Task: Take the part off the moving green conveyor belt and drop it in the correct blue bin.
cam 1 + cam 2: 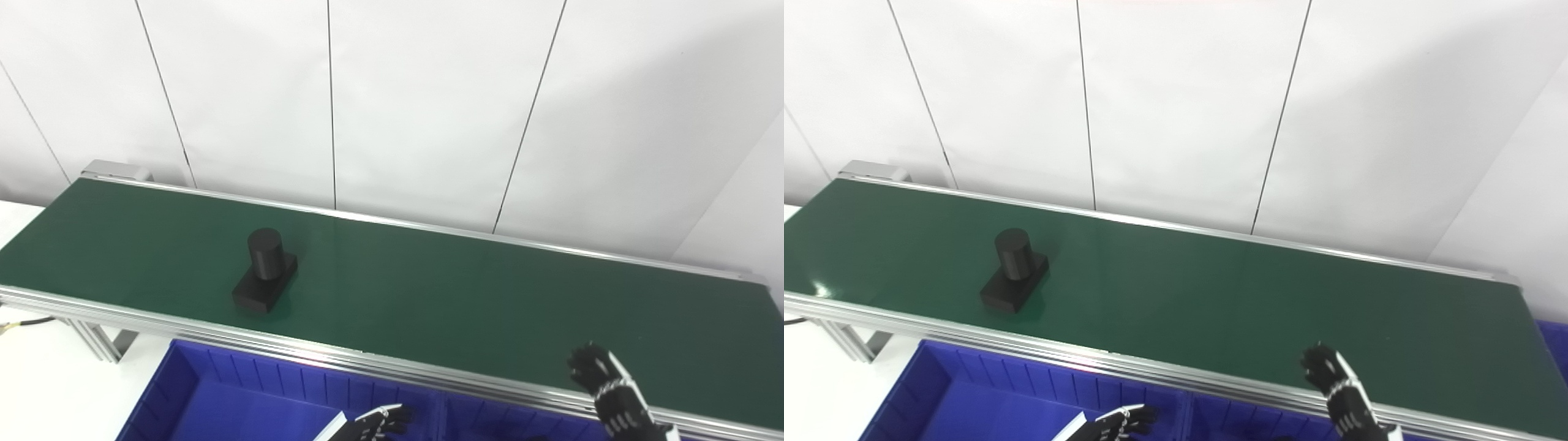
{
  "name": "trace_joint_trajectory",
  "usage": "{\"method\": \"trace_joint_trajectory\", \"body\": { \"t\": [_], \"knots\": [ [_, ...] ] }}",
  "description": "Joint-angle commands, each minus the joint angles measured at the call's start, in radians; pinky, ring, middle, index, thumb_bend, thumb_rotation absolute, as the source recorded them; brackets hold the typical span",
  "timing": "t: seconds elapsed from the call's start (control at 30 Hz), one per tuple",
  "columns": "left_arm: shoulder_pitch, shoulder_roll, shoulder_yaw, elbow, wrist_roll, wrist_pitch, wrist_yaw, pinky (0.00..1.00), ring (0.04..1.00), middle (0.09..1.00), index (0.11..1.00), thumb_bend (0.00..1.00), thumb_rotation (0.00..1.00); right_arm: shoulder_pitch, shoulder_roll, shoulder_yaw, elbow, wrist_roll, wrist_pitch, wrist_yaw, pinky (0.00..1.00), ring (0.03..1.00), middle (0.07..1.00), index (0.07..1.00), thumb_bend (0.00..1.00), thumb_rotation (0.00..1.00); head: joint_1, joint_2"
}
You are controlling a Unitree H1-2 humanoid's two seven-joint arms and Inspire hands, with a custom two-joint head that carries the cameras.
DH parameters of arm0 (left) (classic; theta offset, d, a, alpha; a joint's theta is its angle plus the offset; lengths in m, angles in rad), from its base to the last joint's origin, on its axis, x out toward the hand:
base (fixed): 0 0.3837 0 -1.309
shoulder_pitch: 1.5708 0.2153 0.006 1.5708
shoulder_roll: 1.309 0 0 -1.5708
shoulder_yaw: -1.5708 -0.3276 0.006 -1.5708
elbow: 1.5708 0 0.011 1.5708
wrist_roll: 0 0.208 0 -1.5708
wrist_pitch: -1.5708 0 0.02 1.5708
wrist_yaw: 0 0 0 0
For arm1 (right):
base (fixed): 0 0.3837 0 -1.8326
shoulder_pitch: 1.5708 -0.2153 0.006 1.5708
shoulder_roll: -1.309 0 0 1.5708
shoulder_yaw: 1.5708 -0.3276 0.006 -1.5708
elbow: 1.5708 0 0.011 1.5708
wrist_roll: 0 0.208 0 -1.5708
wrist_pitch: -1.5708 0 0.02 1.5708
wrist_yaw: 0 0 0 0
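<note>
I see the blue bin holding nothing visible, near the conveyor belt; the black part rides the belt. My left hand, cut off, has fingers I cannot tell about; my right hand has its fingers spread, empty.

My right hand sits at the lower right of the frame, over the near edge of the green belt, fingers spread and holding nothing. Between it and the black part, left of centre, the belt surface lies bare, so I have open room to sweep leftward. The part is the only thing standing up from the belt. Behind it, the white wall closes off the upper frame. My left hand is low at bottom centre, inside the blue bin, with the belt's aluminium rail between it and the belt.
</note>
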Motion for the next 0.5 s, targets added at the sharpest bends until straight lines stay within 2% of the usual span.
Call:
{"method": "trace_joint_trajectory", "body": {
  "t": [0.0,0.1,0.2,0.37,0.47],
  "knots": [
    [-0.024,-0.005,0.001,-0.005,-0.024,-0.040,-0.015,0.76,0.840,0.868,0.858,0.97,0.50,-0.054,-0.014,-0.012,-0.046,-0.023,-0.040,0.007,0.78,0.826,0.849,0.873,1.00,0.48,0.001,-0.002],
    [-0.034,-0.002,-0.007,0.006,-0.018,-0.040,-0.018,0.76,0.838,0.869,0.864,0.94,0.57,-0.112,-0.017,-0.014,-0.065,-0.041,0.026,0.007,0.79,0.836,0.858,0.875,1.00,0.50,0.001,-0.003],
    [-0.044,0.002,-0.024,0.015,0.003,-0.040,0.009,0.78,0.842,0.866,0.864,0.88,0.75,-0.166,-0.016,-0.009,-0.094,-0.065,0.134,0.012,0.88,0.864,0.871,0.902,1.00,0.42,0.004,-0.001],
    [-0.053,-0.001,-0.033,0.036,-0.001,-0.040,0.029,0.78,0.844,0.871,0.865,0.86,0.80,-0.235,-0.005,-0.001,-0.119,-0.136,0.256,0.008,0.86,0.850,0.858,0.893,0.97,0.39,0.002,0.001],
    [-0.055,-0.001,-0.038,0.038,0.001,-0.040,0.038,0.78,0.842,0.873,0.865,0.85,0.81,-0.280,0.004,0.010,-0.109,-0.170,0.305,0.010,0.84,0.849,0.863,0.898,0.94,0.39,-0.001,0.002]
  ]
}}
